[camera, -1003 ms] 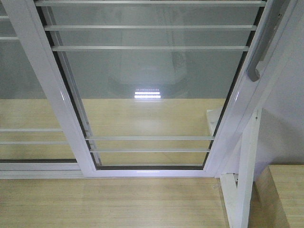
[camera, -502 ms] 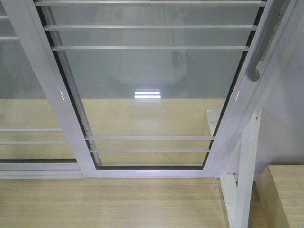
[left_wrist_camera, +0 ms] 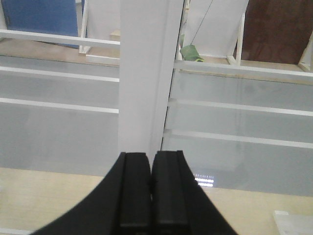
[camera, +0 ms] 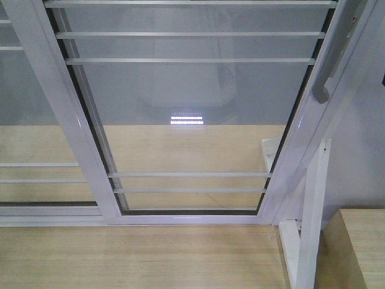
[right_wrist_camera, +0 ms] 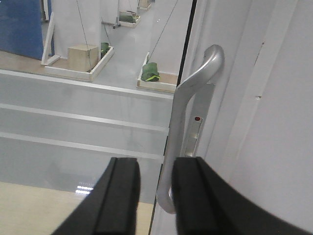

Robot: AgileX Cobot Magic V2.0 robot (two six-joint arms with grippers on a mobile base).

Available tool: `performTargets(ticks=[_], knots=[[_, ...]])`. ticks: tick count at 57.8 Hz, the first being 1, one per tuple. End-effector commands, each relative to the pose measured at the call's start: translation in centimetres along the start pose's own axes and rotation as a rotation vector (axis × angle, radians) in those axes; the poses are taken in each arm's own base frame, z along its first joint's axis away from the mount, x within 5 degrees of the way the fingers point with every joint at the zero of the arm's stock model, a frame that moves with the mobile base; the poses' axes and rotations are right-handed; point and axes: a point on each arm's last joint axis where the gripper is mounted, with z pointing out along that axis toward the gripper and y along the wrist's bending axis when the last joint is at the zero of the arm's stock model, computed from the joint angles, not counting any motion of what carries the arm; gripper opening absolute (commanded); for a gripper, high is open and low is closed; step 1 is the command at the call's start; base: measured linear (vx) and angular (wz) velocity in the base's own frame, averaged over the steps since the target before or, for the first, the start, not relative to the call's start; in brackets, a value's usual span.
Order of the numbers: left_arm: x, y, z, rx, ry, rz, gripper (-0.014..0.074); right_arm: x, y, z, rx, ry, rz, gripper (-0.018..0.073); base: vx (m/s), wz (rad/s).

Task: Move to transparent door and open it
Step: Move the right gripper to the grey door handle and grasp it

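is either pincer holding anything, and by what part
Nothing is held: left pincer shut and empty; right pincer open, lined up with the handle, not gripping it.

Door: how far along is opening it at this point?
Done: the robot is up at the door, which looks shut. In hand: the open right gripper is lined up on the handle, not closed on it. The left gripper is shut, holding nothing. Left: grip and slide.

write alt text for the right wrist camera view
The right gripper, jaws open, faces the curved grey metal handle of the transparent door, the handle's lower end showing in the gap between them. A lock plate sits behind the handle; white bars cross the glass to the left.
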Motion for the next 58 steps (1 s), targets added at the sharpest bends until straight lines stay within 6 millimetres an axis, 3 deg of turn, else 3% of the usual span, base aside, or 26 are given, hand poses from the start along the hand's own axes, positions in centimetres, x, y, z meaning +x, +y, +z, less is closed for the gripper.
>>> performTargets(ticks=[1,10,21,33,45,58], knots=[[-2.0,-0.4,-0.5,0.021,-0.114,0.000,0.0226,-2.0,-0.3,-0.5,0.013,-0.117,-0.004,0.0445,0.00,0.00],[-2.1,-0.4,-0.5,0.021,-0.116,-0.001,0.0393,-1.8,-0.3,-0.3,0.010,-0.103,0.035,0.0578,0.00,0.00],[-2.1,-0.4,-0.5,0.022,-0.118,-0.001,0.0515,-0.7,-0.1,2.1,0.001,-0.033,0.029,0.0591,0.00,0.00],[-2.1,-0.4,-0.5,0.022,-0.118,-0.001,0.0521,1.6,0.4,7.3,-0.023,0.026,0.003,0.0589,0.00,0.00],[-2.0,-0.4,-0.5,0.021,-0.114,-0.001,0.0521,3.6,1.1,12.0,-0.048,-0.028,0.016,0.0589,0.00,0.00],[-2.1,-0.4,-0.5,0.021,-0.115,-0.001,0.0521,4.2,1.2,15.9,-0.053,-0.002,-0.013,0.0589,0.00,0.00]])
